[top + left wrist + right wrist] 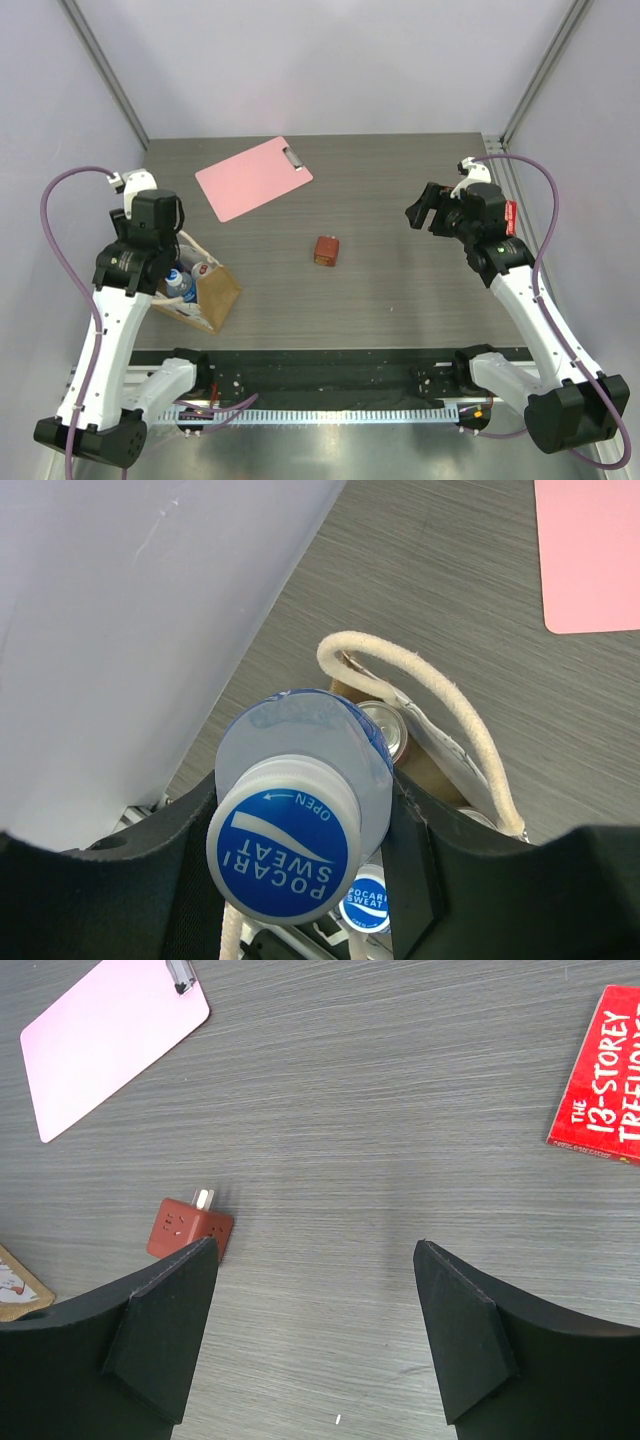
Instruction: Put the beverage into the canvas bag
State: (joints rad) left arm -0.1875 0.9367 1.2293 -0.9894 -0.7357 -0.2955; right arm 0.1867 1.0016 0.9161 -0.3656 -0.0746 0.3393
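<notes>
The grey wood-grain table (400, 290) carried everything. The pink clipboard (253, 178) lay flat toward the far edge, left of the middle. The canvas bag (218, 295) stood near the left edge, toward the near-left corner, its mouth open and a cream loop handle (440, 695) arching over it. A red book (603, 1080) lay flat close to the right edge, well apart from the bag.

The left gripper (285, 852) hung straight over the bag with its fingers clamped on the beverage bottle (300, 730), a clear bottle with a blue-and-white cap facing up. The bottle's lower end pointed down into the bag's mouth; how deep it reached could not be told. Beside it in the bag showed 1 more cap of the same print (367, 905) and a silver can top (385, 725).

The right gripper (315, 1260) hovered above the table by the right edge, fingers spread wide with nothing between them.

The small reddish-brown box (325, 250) sat near the table's middle.
</notes>
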